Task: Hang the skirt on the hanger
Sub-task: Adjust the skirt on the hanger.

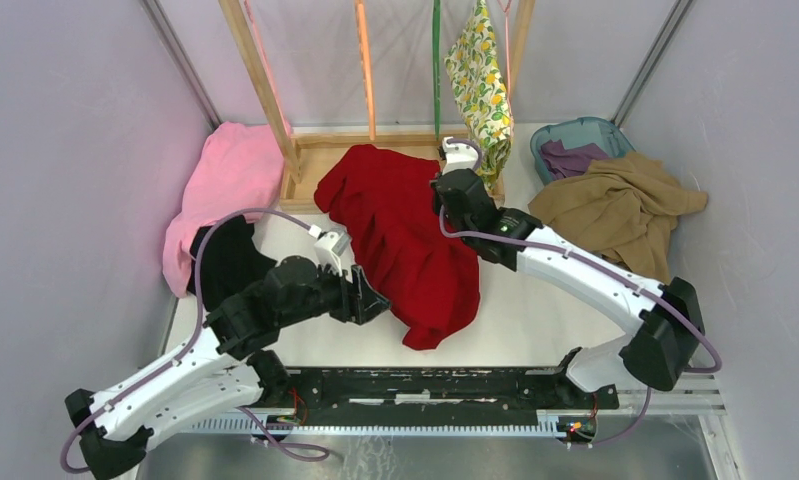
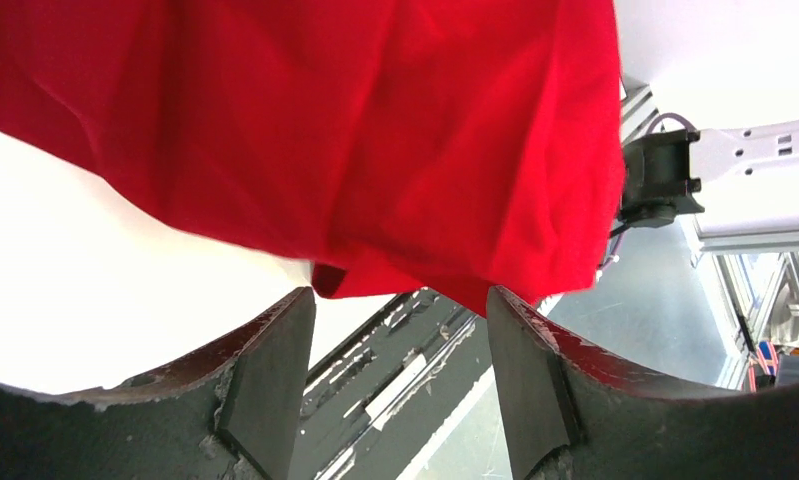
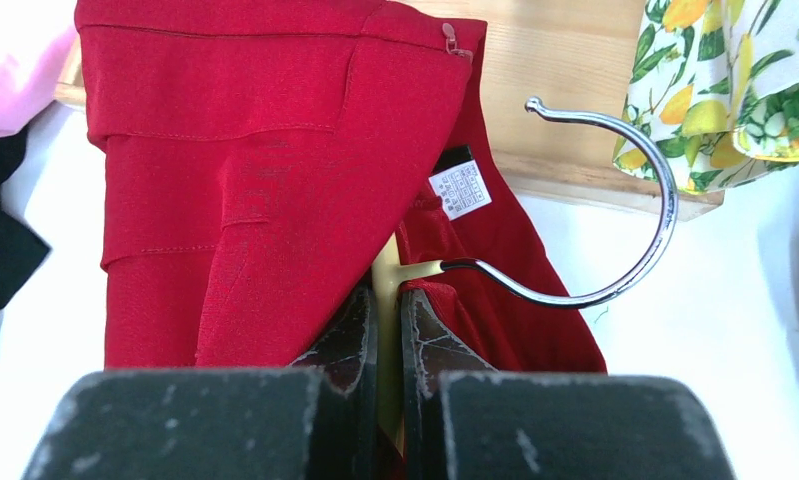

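— Where has the skirt got to?

— In the middle: it is the big red garment around the hanger in my right pincer. The small cream fabric printed with lemons and green leaves [image 1: 480, 85] hangs in the wooden rack [image 1: 315, 160]. Its narrow end points to 12, up at the rail, and the wider end points to 6. So the long axis runs straight down the hang. I can't tell whether the lower end touches the rack's base.

— Is it on the hanger?

— The hanger is tucked into it, but only the neck and hook show, so I can't see how it sits.

— What are the arms doing?

— The right one is at the skirt, holding the hanger. The right pincer [image 3: 385, 310] is just at 7 o'clock of the printed cloth's lower end. It is clamped on the yellowish neck [image 3: 385, 270] of the hanger with the curved metal hook [image 3: 663, 205]. That hanger is tucked into the big plain red skirt [image 1: 415, 240]. The left pincer [image 2: 400, 310] is at 8 o'clock with its jaws apart and nothing between them, the red cloth's edge just beyond its tips.

— Which step is this?

— To my eye the hanging of the red skirt is under way. The grip in hand concerns the red piece.

— And next?

— Any move of the right arm needs care. The printed cloth hangs just beside that wrist, so a lift toward 12 could brush it and tug it off the pink wire. Coming away toward 6 first looks safest.
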